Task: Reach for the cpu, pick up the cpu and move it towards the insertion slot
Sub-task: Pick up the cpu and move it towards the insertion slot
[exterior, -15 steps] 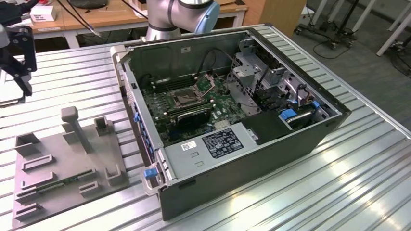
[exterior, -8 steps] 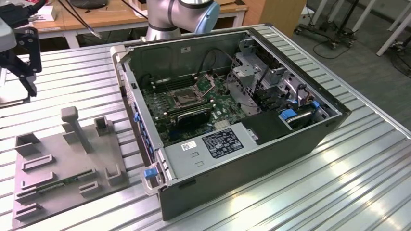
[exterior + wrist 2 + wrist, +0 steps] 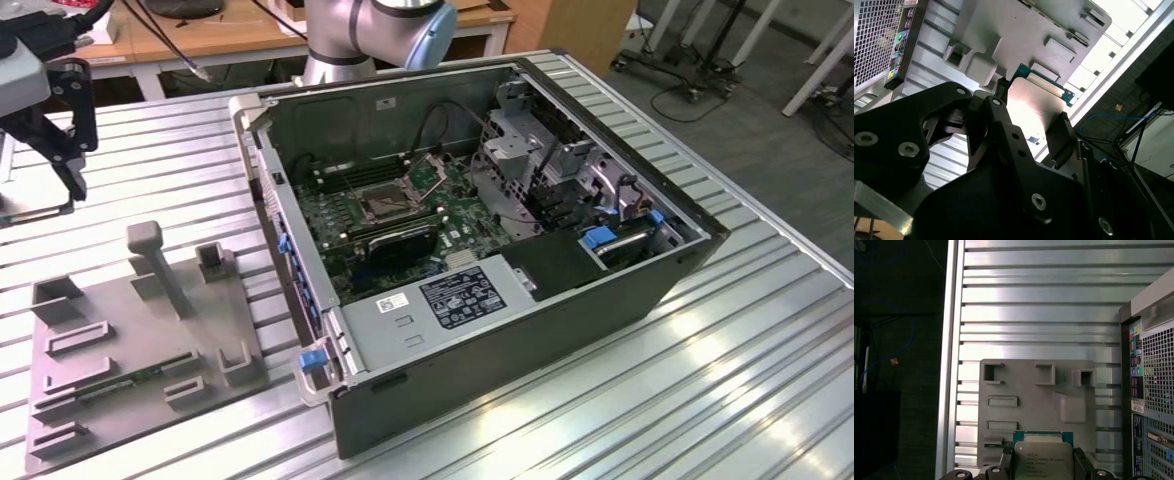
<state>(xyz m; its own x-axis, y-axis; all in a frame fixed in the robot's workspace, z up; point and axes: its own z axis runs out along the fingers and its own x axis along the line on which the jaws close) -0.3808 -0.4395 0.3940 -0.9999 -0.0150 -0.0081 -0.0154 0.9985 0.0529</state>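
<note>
Gripper clamped on the cpu above the grey tray; insertion slot lies inside the open case.

Open computer case on ribbed metal table; grey fixture plate beside case; green memory stick on plate.

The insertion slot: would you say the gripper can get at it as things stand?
Probably yes. The case is open on top and the insertion slot lies bare, facing up, with nothing over it. The gripper, shut on the cpu, is out over the table at the exterior view's left.
</note>
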